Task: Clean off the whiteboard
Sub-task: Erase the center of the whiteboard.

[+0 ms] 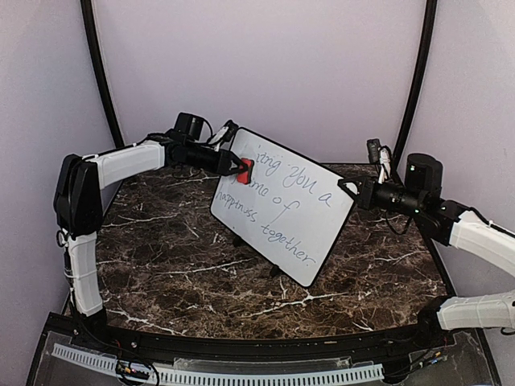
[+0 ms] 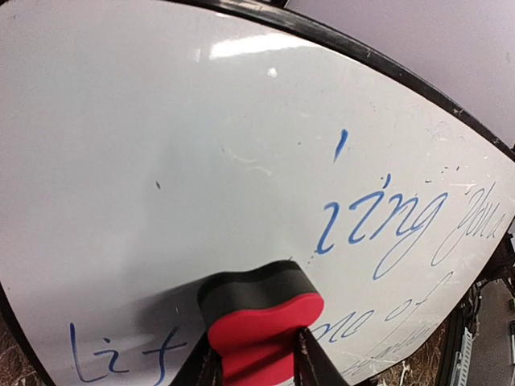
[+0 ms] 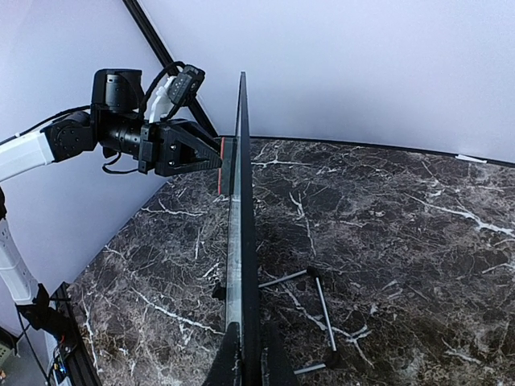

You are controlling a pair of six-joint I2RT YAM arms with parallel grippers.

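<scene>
The whiteboard stands tilted on the marble table, its face bearing blue handwriting; the upper left part is wiped blank. My left gripper is shut on a red and black eraser, pressing its black pad against the board's upper left. In the left wrist view the eraser sits between the fingers, flat on the whiteboard just left of the letters "ing". My right gripper is shut on the board's right edge. The right wrist view looks along the whiteboard edge-on, clamped by my right gripper.
A wire stand props the board from behind on the marble table. Black frame posts rise at the back corners beside lilac walls. A ribbed rail runs along the near edge.
</scene>
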